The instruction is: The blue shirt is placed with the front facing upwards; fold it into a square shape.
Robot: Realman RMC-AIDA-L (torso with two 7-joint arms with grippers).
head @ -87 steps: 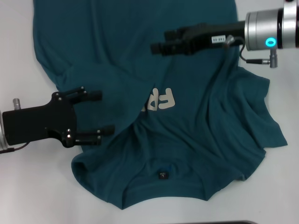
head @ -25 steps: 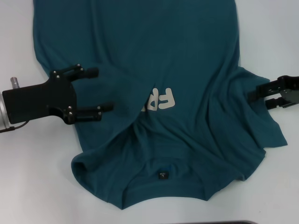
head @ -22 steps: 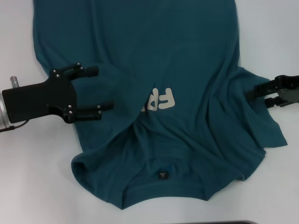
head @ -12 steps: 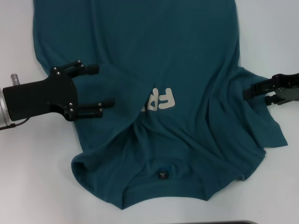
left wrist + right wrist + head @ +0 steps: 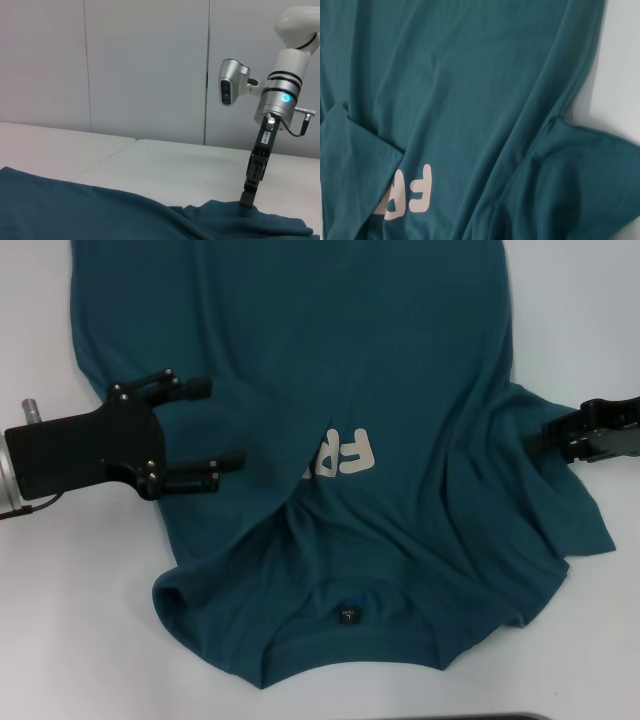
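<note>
- Table [image 5: 40, 640]: white surface, visible around the cloth in head view.
- Blue shirt [image 5: 400, 360]: spread over centre and upper frame of head view, rumpled, left side folded over part of the cream lettering [image 5: 345, 454]; collar toward bottom centre, black neck label [image 5: 348, 616] there.
- Left gripper [image 5: 205, 422]: left-centre of head view, fingers spread wide, over the shirt's left edge, nothing between them.
- Right gripper [image 5: 552, 435]: right edge of head view, tips down on the shirt's right sleeve fold; fingers still mostly open, closing, grip on cloth unclear.
</note>
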